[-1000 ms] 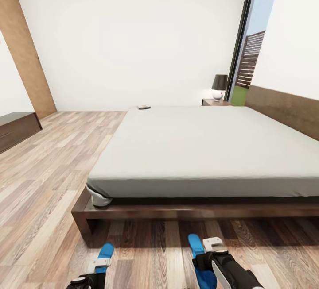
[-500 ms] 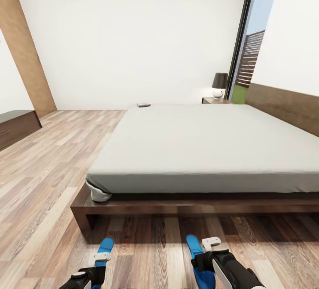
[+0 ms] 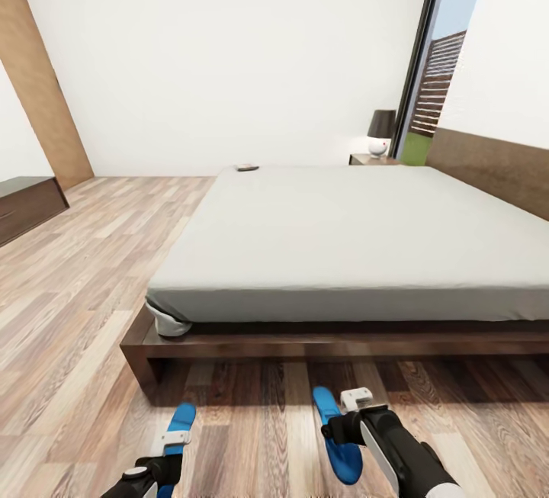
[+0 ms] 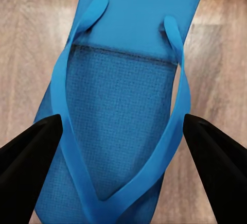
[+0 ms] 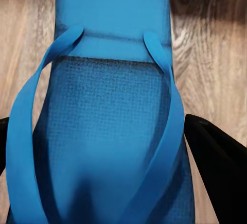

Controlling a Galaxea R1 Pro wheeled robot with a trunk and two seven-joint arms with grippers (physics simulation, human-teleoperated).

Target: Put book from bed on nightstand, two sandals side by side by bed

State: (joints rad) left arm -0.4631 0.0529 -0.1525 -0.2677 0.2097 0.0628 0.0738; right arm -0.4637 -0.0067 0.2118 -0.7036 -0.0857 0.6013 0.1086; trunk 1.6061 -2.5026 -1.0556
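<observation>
I hold one bright blue sandal in each gripper, low over the wood floor in front of the bed's (image 3: 305, 345) near side. My left gripper (image 3: 174, 443) is shut on the left sandal (image 3: 183, 416) (image 4: 123, 131), its black fingers (image 4: 36, 152) against both edges. My right gripper (image 3: 348, 416) is shut across the right sandal (image 3: 339, 448) (image 5: 113, 121). The two sandals point toward the bed, about a forearm apart. The book (image 3: 246, 168) lies at the mattress's far left corner. A nightstand (image 3: 372, 159) stands beyond the bed's far side.
A dark-shaded lamp (image 3: 380, 132) stands on the nightstand beside the tall window (image 3: 438, 78). The headboard (image 3: 488, 174) runs along the right. A low dark cabinet (image 3: 27, 207) and a brown door (image 3: 46, 86) are at the left, with wood floor (image 3: 84, 292) between them and the bed.
The whole picture has slid upward, so the camera moved. Both grippers keep their sandals; the right arm and its sandal show more fully now.
</observation>
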